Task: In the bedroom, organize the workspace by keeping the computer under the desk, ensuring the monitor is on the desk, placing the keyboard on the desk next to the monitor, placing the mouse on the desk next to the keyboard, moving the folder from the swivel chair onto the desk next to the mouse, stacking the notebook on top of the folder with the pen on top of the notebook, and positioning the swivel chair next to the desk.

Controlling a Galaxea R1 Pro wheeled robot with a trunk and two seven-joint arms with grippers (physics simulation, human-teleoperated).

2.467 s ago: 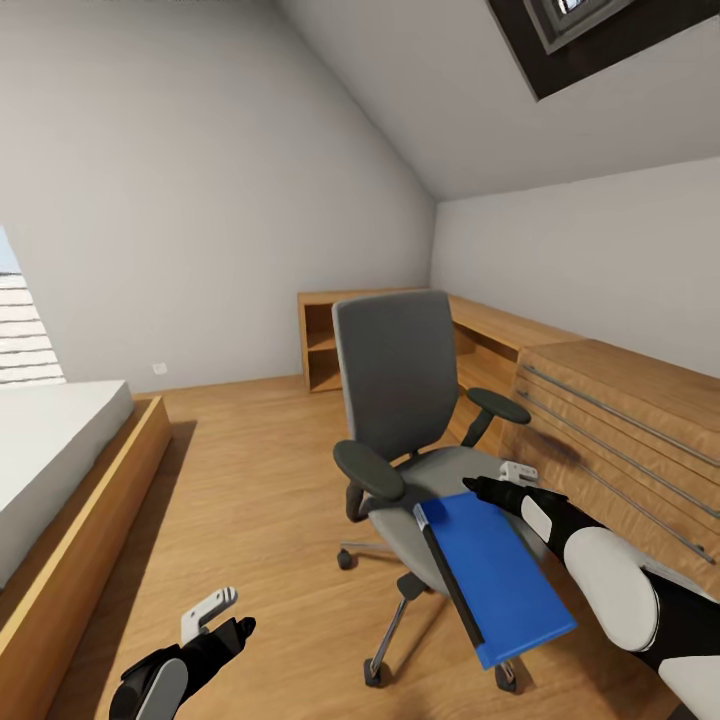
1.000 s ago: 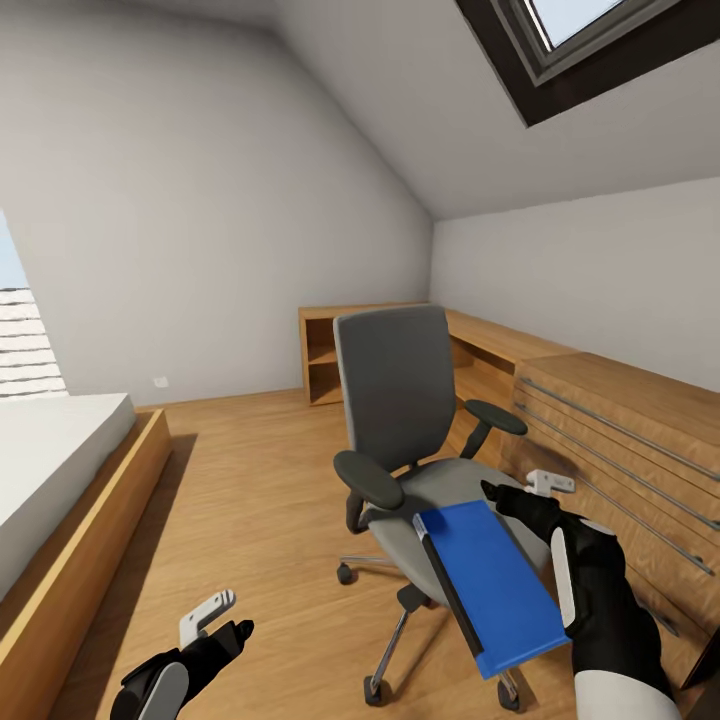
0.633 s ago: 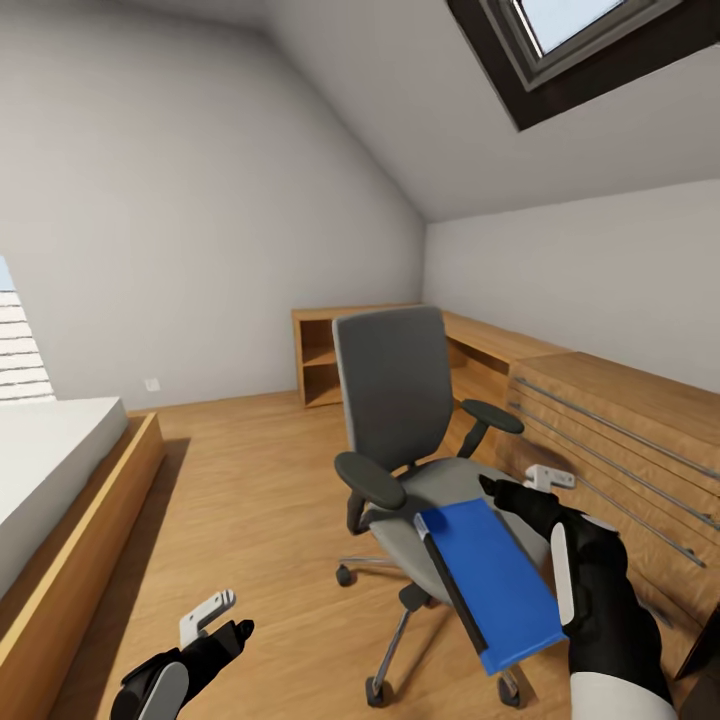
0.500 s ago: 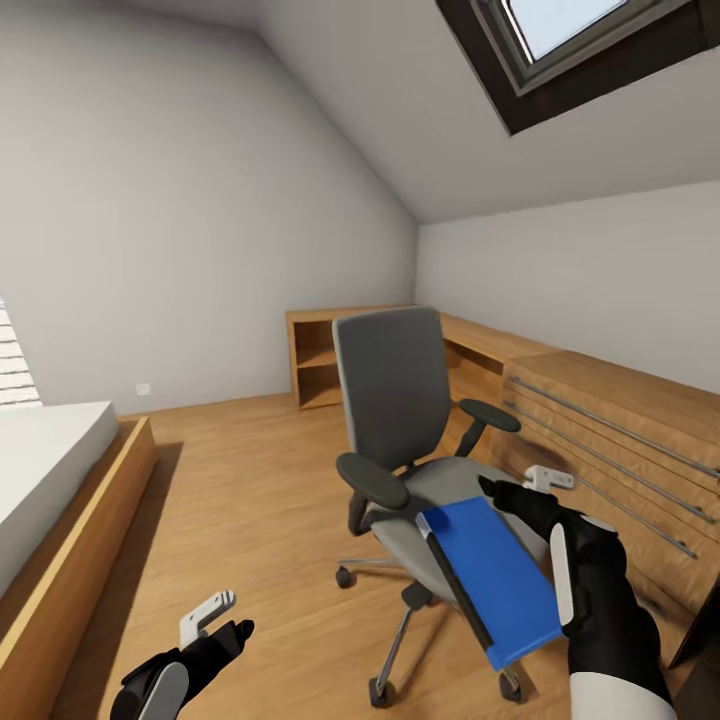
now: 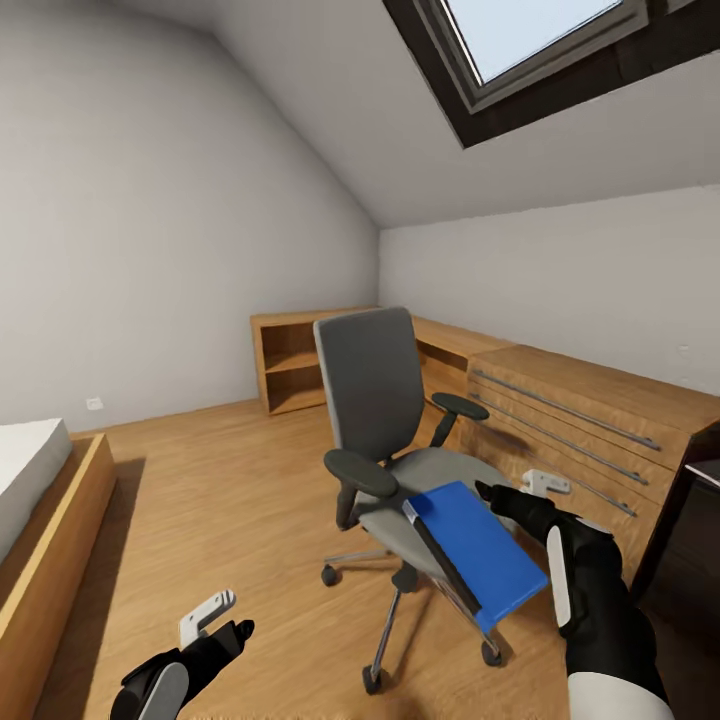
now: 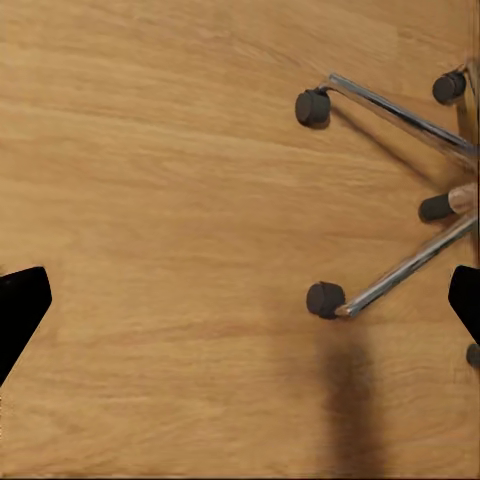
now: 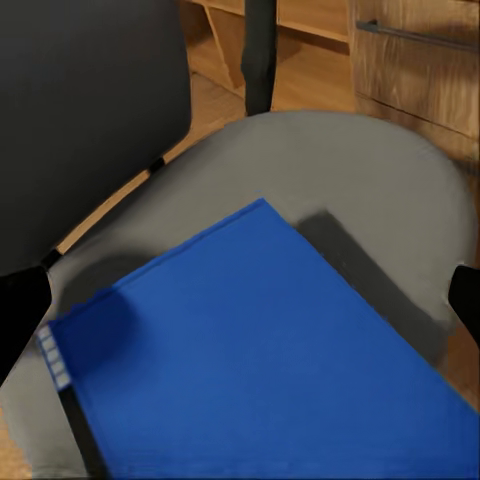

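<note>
Now, in the attic bedroom, I have the right gripper [image 5: 507, 496] hovering at the 3 o'clock edge of the blue folder [image 5: 474, 548], which lies on the grey seat of the swivel chair [image 5: 400, 440] with its dark spine toward 9 o'clock. From the right wrist view the folder [image 7: 270, 350] lies flat across the seat, its near end overhanging the seat's front edge, and the gripper's two dark fingertips [image 7: 22, 310] stand wide apart at either side of the picture, closed on nothing. The left gripper [image 5: 215, 618] hangs low at 7 o'clock over bare wooden floor [image 6: 160, 200], likewise spread and empty, with the chair's chrome legs and casters [image 6: 325, 298] just beside it. A light wooden drawer cabinet [image 5: 570, 420] stands at 2 o'clock behind the chair, and a dark unit's edge [image 5: 690, 540] shows at 3 o'clock.

I judge the step in hand to be turning right toward the dark unit. My next move calls for keeping on with this turn, leaving the folder on the chair. A shallow bite on so flat a thing could slip, and a push could roll the chair away.
</note>
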